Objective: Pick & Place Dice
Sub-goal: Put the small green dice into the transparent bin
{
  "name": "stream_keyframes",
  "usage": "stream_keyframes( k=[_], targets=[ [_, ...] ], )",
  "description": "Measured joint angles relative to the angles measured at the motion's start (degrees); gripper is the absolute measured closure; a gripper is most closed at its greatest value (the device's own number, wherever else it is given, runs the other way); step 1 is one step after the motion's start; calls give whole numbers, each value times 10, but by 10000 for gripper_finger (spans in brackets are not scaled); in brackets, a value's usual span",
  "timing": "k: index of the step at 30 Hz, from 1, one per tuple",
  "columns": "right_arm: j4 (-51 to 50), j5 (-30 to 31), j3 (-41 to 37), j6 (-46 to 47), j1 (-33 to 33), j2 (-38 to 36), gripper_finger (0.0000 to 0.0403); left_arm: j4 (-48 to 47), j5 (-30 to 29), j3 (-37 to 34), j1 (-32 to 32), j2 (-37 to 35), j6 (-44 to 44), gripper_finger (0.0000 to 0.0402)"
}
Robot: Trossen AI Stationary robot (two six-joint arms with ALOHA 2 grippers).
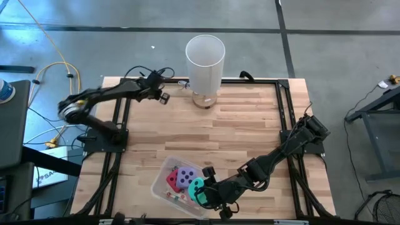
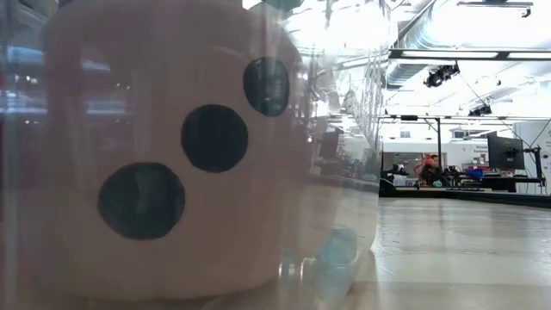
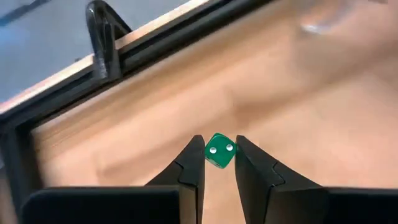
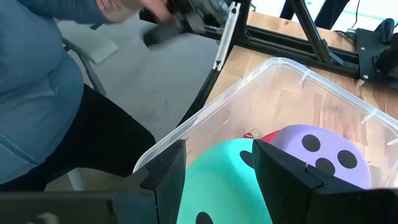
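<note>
Dice number three large foam cubes: the red die [image 1: 171,180], purple die [image 1: 185,177] and teal die [image 1: 199,191] sit in the clear bin [image 1: 160,187] at the wooden table's [image 1: 250,125] near edge, one of them [image 2: 172,164] fills the low view. Right gripper [image 1: 203,194] is part open above the teal die in the bin. Left gripper [image 3: 217,163], near the table's far left corner, pinches one tiny green die [image 3: 218,151], tilted, two pips showing. One white cup [image 1: 204,62] stands at the far edge; a person in blue [image 4: 43,81] sits beside the table.

No legible words, brands or numerals are shown on any surface. Dark lettering on a white object [image 1: 47,178] at the table's left edge is cut off and cannot be read.
</note>
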Motion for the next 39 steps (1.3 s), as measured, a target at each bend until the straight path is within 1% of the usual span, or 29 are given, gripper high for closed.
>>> stream_keyframes(
  k=[3,7,11,13,15,17,19,21,23,25,30,33,36,39],
  targets=[
    [0,0,0,0,0,0,227,-90,2,0,-37,-83,-4,349],
    [0,0,0,0,0,0,227,-188,55,0,-110,-213,-13,349],
    [0,0,0,0,0,0,227,-265,99,0,-209,-339,-43,349],
    [0,0,0,-1,0,0,227,-280,129,0,-267,-394,-51,345],
    [0,0,0,-1,0,0,227,-275,145,0,-333,-440,-69,340],
    [2,1,0,-1,-1,0,227,-266,143,0,-400,-471,-90,338],
    [4,2,0,-1,-2,0,227,-241,132,-8,-467,-486,-96,337],
    [4,3,0,-1,-2,0,227,-201,124,-25,-529,-488,-90,336],
    [4,4,0,-1,-2,0,227,-149,112,-48,-587,-471,-88,336],
    [5,5,0,1,-2,0,227,-94,106,-65,-637,-444,-76,335],
    [14,5,0,10,-2,0,227,21,105,-66,-750,-357,-16,335],
    [14,5,0,12,-2,0,227,74,97,-66,-786,-301,4,334],
    [14,5,0,14,-2,0,227,128,88,-66,-796,-254,15,334],
    [16,5,0,14,-2,0,227,170,37,-66,-794,-215,14,334]
  ],
)
